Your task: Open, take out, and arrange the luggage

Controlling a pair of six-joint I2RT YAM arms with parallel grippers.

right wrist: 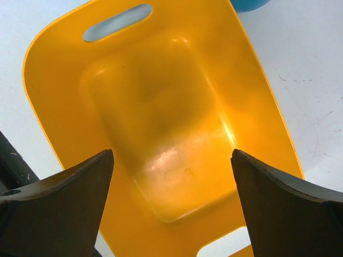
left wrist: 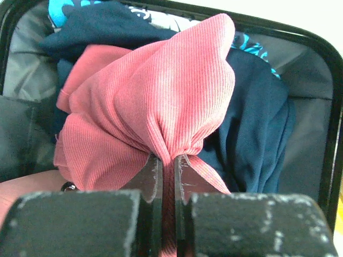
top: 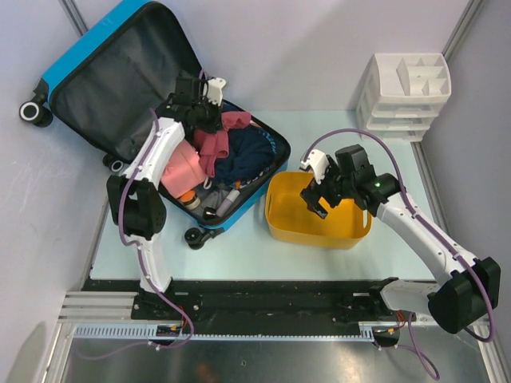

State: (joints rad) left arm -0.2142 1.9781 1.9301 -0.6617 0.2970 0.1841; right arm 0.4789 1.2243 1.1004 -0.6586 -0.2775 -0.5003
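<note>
I log: left tool (left wrist: 167,160) clamped on pink ribbed garment (left wrist: 161,96) inside open luggage (top: 120,72), upper left; right tool (right wrist: 171,158) gaping, empty, over yellow tub (right wrist: 53,80).

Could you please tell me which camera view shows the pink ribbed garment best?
The left wrist view: the pink ribbed garment fills the frame, pinched in the shut left tool. The top external view shows it small inside the luggage. The right wrist view shows the yellow tub, not the garment.
</note>
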